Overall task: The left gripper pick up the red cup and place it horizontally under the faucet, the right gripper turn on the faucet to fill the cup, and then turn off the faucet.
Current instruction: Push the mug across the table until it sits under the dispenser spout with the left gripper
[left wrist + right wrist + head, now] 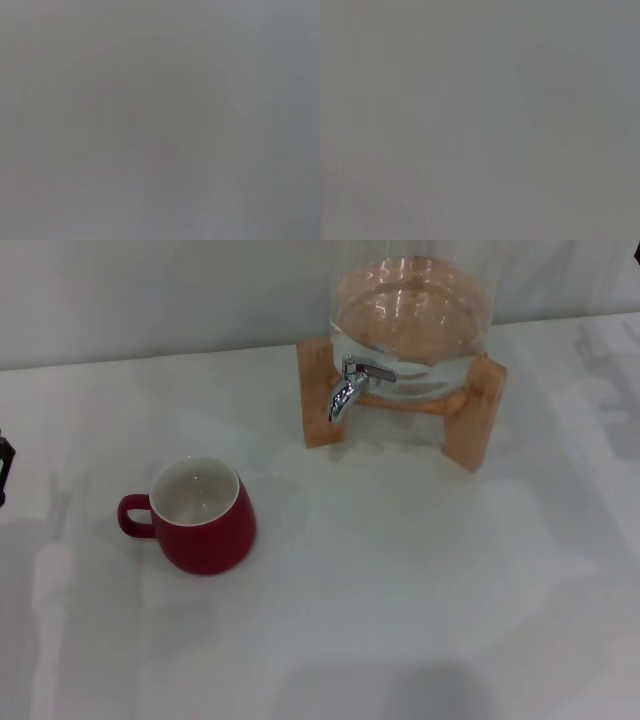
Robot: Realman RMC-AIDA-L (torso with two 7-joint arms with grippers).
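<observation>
The red cup (203,518) stands upright on the white tabletop (420,580), at about seven o'clock from the faucet (352,386) and well apart from it, with neither end effector in view.

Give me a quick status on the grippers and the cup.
Both grippers out of view, wrist views blank. Red cup upright on table, untouched, off to the left of the faucet. Nothing between them.
</observation>
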